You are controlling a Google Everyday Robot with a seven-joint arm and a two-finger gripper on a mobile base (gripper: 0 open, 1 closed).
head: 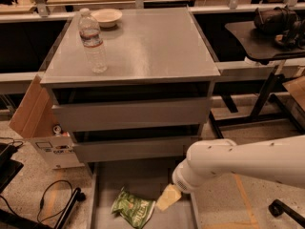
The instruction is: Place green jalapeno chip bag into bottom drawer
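The green jalapeno chip bag (133, 208) lies flat on the grey floor of the bottom drawer (102, 175), which is pulled out at the foot of the cabinet. My gripper (168, 197) hangs at the end of the white arm (238, 163), over the drawer and just right of the bag, at the bag's right edge. The bag rests on the drawer floor and is not lifted.
The two upper drawers (131, 114) are pushed in. On the cabinet top (152, 42) stand a clear water bottle (92, 41) and a bowl (106, 17). A cardboard box (38, 123) and cables (52, 199) are on the left, a black desk (267, 35) on the right.
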